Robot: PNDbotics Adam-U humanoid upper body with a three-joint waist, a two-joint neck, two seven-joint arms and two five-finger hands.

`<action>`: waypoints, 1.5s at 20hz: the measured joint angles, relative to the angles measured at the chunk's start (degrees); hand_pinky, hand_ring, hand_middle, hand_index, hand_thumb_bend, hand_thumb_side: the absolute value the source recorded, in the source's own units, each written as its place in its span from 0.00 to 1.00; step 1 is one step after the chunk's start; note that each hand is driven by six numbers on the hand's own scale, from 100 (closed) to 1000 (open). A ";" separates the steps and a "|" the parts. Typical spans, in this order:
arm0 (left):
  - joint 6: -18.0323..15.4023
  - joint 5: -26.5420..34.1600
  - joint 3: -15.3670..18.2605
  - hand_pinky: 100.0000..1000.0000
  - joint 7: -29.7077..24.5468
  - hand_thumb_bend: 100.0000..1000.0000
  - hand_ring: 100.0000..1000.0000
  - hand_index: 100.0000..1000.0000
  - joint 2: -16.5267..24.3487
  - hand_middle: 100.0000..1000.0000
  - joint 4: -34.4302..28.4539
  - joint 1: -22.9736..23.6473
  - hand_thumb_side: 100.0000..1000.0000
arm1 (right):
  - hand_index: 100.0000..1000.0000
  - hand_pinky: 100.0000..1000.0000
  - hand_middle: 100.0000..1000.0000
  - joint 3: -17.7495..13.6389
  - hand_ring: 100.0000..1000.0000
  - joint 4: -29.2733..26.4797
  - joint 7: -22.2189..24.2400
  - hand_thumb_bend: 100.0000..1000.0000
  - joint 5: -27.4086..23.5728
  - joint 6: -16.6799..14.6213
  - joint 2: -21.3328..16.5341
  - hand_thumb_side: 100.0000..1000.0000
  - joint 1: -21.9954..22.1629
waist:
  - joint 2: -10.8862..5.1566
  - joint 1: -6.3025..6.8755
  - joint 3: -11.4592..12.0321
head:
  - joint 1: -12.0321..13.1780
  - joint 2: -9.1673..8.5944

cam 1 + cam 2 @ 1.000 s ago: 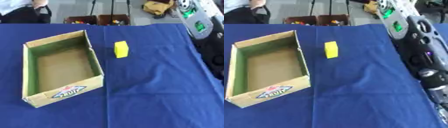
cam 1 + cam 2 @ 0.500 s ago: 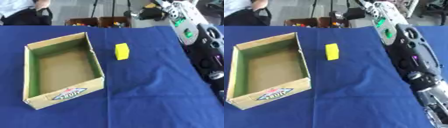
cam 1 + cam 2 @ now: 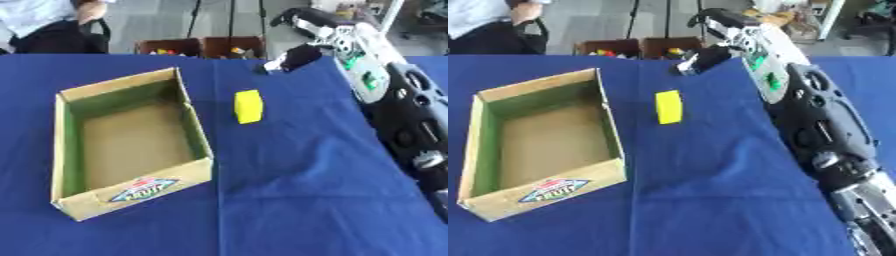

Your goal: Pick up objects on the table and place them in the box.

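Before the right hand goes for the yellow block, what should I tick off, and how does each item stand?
1. Yellow block lies alone on the blue tablecloth, apart from the box: ok.
2. Cardboard box is open at the top and nothing shows inside: ok.
3. Right hand is above the table beyond the block, not touching it: ok.
4. Right hand holds nothing: ok, though whether its fingers are spread enough for the block: cannot tell.
5. Path from block to box is free of other things: ok.
6. Left hand: not in view, cannot tell.
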 measured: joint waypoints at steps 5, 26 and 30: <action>0.29 -0.01 -0.13 0.72 -0.26 0.00 0.92 0.98 -0.03 0.92 0.00 -0.04 1.00 | 0.97 0.87 0.93 -0.04 0.92 0.42 4.84 0.64 -2.48 -1.08 0.11 0.31 0.08 | 0.01 -0.22 0.09 | 0.15 -0.02; 0.99 -0.07 -0.17 0.72 -1.24 0.00 0.91 0.97 -0.53 0.90 0.00 -0.57 1.00 | 0.94 0.82 0.89 2.32 0.91 -3.60 11.83 0.52 -15.22 -2.93 -0.31 0.20 3.38 | 0.54 -0.33 0.43 | 0.71 -0.50; 1.02 -0.07 -0.30 0.72 -1.48 0.00 0.91 0.97 -0.94 0.90 0.00 -0.83 1.00 | 0.93 0.83 0.90 3.35 0.92 -4.10 13.16 0.49 -15.29 -3.36 -1.34 0.17 4.57 | 0.86 -0.49 0.68 | 0.55 -0.52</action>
